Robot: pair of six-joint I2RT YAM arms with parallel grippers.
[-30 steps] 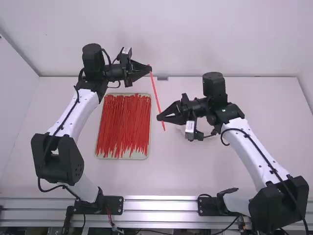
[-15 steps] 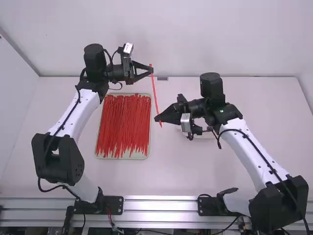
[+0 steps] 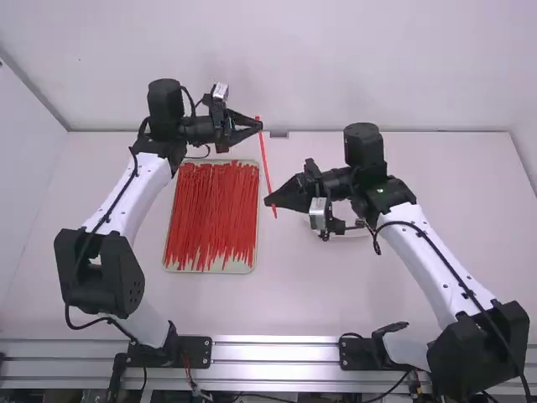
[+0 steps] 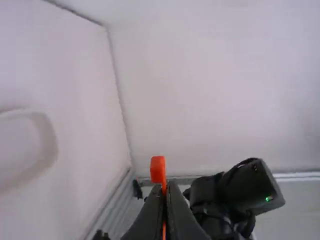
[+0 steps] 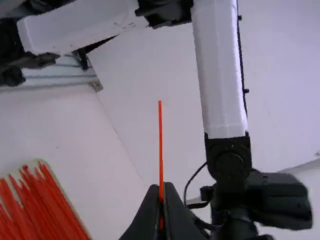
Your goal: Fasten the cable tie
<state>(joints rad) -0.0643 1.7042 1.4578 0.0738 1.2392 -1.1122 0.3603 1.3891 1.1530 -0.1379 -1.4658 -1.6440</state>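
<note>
Underneath, white table (image 3: 470, 168) bears tray (image 3: 211, 270) of red ties (image 3: 210, 214); pale wall (image 3: 336, 59) behind.

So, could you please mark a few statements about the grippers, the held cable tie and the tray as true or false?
1. The left gripper is shut on the upper end of the cable tie. True.
2. The right gripper is open and clear of the cable tie. False: it is shut on the lower end.
3. The tray holds many red spare ties. True.
4. The cable tie is already bent into a closed loop. False: it runs straight between the two grippers.
</note>
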